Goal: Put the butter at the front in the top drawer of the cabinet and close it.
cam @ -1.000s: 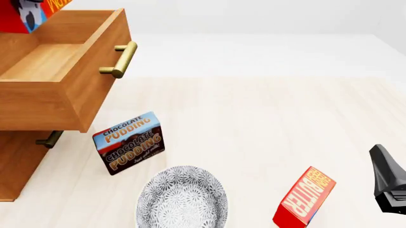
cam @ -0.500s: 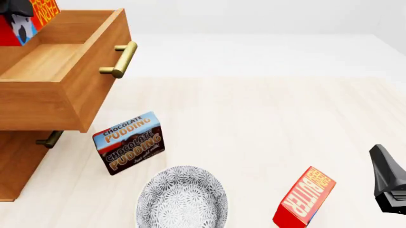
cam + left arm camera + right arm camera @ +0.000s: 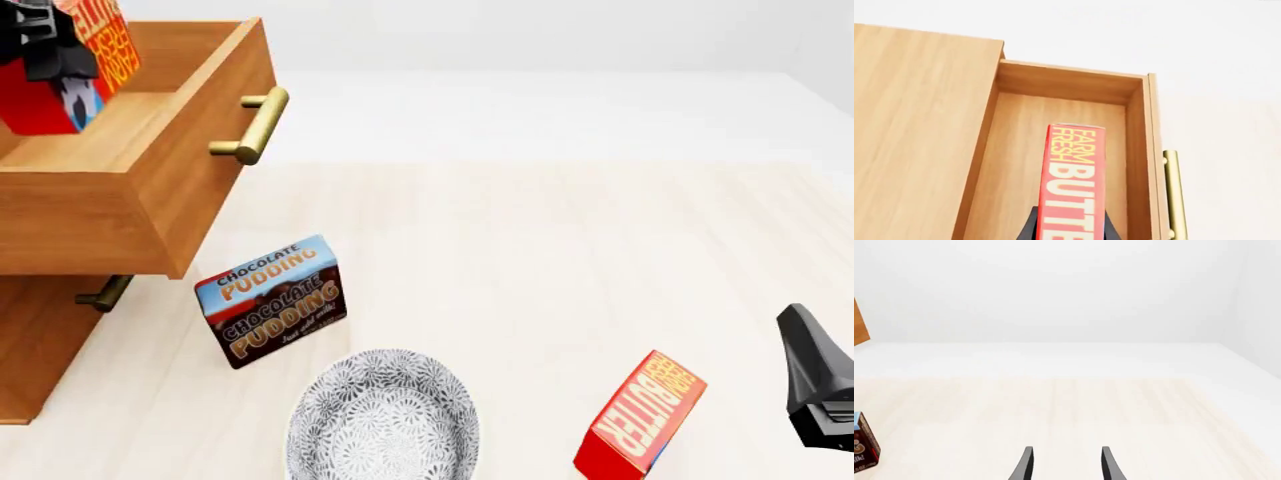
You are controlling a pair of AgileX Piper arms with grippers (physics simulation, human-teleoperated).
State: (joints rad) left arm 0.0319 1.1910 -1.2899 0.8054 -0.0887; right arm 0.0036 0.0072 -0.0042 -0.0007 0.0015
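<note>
The butter [image 3: 67,70] hung at frame upper left, over the open top drawer [image 3: 127,180], pinched by the left gripper [image 3: 1071,227], partly cropped. Right gripper [image 3: 1065,465] stood spread, empty. A second carton [image 3: 641,420] was cut off below.

A pale, whitewashed wood-grain surface [image 3: 561,260] fills most of the front view, its faint planks running away from the camera. Farther back the grain gives way to a plain white band [image 3: 534,115], smooth and unmarked. Behind that rises a bare white wall [image 3: 1067,290], which meets a second white wall at a soft corner on the right. The light is even and diffuse, throwing only weak, blurred shadows and leaving the far part of the scene almost washed out.
</note>
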